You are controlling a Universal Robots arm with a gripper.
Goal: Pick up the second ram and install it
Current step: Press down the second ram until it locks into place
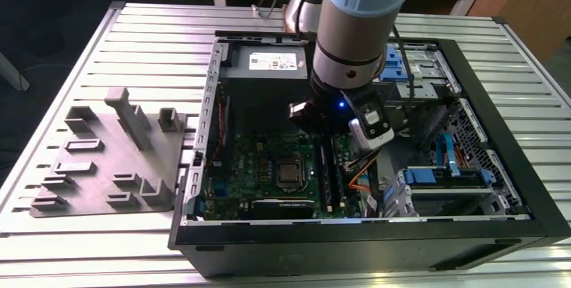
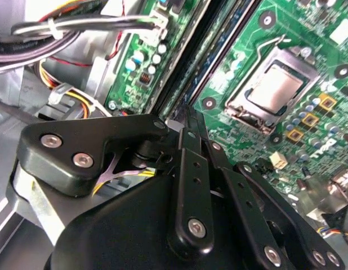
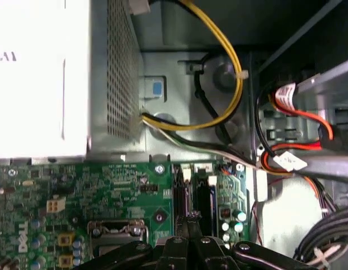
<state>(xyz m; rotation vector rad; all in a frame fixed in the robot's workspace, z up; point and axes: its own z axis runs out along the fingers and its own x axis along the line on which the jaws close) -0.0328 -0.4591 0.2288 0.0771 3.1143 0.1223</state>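
The second ram is a thin dark blue-green stick standing on edge in the black slots of the green motherboard, beside the processor socket. In the exterior view it is a dark strip running toward the case front. My gripper reaches down into the open computer case, its black fingers drawn together. The tips meet at the stick's upper edge near one end. In the first wrist view my gripper points at the slots. The tips do not pinch the stick.
A grey power-supply box sits at the case's back end. Yellow and black cables and red ones run beside the slots. A blue drive cage fills the case on the exterior view's right. A grey tray with upright blocks lies outside.
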